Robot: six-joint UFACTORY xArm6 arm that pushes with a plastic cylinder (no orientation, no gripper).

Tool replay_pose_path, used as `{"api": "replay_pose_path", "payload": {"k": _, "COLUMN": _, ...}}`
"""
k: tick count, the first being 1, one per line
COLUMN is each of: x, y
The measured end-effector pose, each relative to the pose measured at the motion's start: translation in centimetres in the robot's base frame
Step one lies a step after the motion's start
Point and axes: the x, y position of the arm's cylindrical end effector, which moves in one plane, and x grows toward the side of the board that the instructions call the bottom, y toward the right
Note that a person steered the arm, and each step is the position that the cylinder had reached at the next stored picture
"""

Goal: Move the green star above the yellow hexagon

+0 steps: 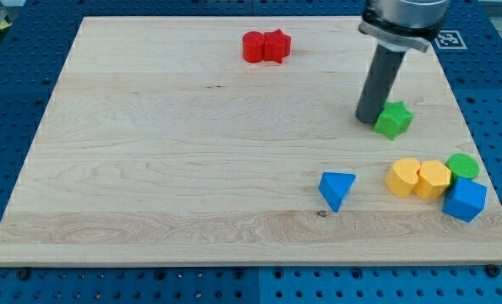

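The green star point(394, 119) lies at the view's right, above the yellow blocks. The yellow hexagon point(433, 179) sits near the lower right, touching a yellow rounded block point(402, 177) on its left. My tip point(368, 116) rests on the board just left of the green star, touching or nearly touching its left side. The star is up and a little left of the hexagon.
A green round block point(463, 165) and a blue block point(465, 200) crowd the hexagon's right side. A blue triangle point(336, 189) lies left of the yellow blocks. Two red blocks point(265, 46) touch at the top centre. The board's right edge point(479, 143) is close.
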Motion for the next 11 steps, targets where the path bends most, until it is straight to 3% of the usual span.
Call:
{"api": "replay_pose_path", "payload": {"k": 2, "x": -3.4, "y": 0.5}}
{"api": "replay_pose_path", "payload": {"k": 6, "x": 1.3, "y": 6.9}}
{"api": "replay_pose_path", "payload": {"k": 7, "x": 1.3, "y": 6.5}}
{"api": "replay_pose_path", "payload": {"k": 9, "x": 1.3, "y": 0.0}}
{"api": "replay_pose_path", "payload": {"k": 11, "x": 1.6, "y": 0.7}}
